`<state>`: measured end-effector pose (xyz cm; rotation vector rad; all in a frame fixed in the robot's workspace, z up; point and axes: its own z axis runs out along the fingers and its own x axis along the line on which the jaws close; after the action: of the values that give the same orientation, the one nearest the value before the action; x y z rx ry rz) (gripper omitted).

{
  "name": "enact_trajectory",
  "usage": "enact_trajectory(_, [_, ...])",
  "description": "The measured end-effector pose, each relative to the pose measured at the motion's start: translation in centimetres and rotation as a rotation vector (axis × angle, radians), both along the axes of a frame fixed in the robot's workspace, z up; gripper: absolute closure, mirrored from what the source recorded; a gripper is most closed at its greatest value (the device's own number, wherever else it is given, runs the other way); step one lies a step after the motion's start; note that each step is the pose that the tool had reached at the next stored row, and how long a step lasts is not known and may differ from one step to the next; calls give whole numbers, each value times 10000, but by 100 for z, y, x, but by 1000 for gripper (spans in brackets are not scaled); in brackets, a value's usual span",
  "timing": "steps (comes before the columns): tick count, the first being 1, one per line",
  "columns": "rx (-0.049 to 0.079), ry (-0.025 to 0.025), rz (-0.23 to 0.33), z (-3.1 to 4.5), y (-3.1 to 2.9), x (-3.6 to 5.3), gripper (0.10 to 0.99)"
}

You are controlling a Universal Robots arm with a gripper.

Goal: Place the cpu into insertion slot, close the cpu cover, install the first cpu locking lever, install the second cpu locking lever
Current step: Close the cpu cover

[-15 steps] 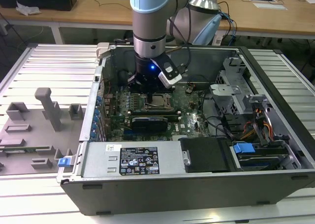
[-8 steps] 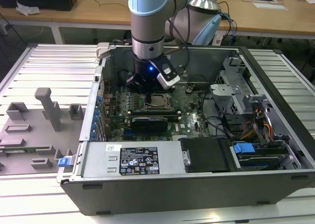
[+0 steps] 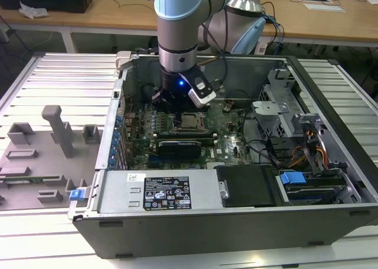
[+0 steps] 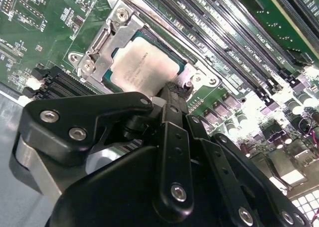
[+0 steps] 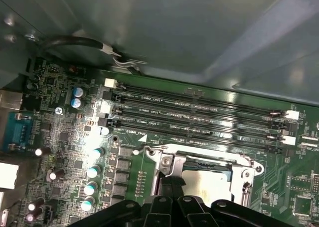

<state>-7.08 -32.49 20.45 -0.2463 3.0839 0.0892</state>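
Exterior view: hand down inside an open computer case, right above the insertion slot. Case lying on a grey tabletop. Grey plastic blocks on that tabletop, well away from the slot, toward the exterior view's left.

Second wrist view: cpu lying flat in the slot, shiny silver top facing up. Cpu cover down flat on the slot, its big window open around the silver top. Tip of the hand at one corner of the slot, just beside the cpu. Touching the metal rim or only very close: cannot tell. Black fingers squeezed tight together, with nothing held between them.

First wrist view: dark fingers close together at the edge of the slot, cpu and silver frame just past them. Long black memory slots in a row near the slot, on the side away from the hand. Green board all around the slot, dotted with small round silver cans.
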Motion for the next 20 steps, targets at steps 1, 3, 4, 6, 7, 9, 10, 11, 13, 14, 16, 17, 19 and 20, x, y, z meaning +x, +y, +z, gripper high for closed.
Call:
enact_trajectory(1, [0,-1,0,0,0,7,980])
enact_trajectory(3, [1,-1,-1,0,0,12,980])
enact_trajectory(4, [6,-5,0,-1,1,15,980])
enact_trajectory(6, [2,-2,1,1,1,20,980])
enact_trajectory(7, [3,-3,1,1,1,22,980])
enact_trajectory(9, [1,-4,-1,9,1,25,980])
enact_trajectory(10, [0,-5,-1,14,1,25,980])
enact_trajectory(11, [2,-3,1,23,1,26,980])
enact_trajectory(13, [1,-2,0,71,0,26,980])
enact_trajectory(14, [0,-1,0,93,0,25,980])
enact_trajectory(16, [-28,-3,2,120,1,30,980])
enact_trajectory(17, [-47,1,0,120,1,45,980])
enact_trajectory(19, [-93,20,-1,121,0,107,980])
enact_trajectory(20, [-133,38,-1,121,0,159,980])
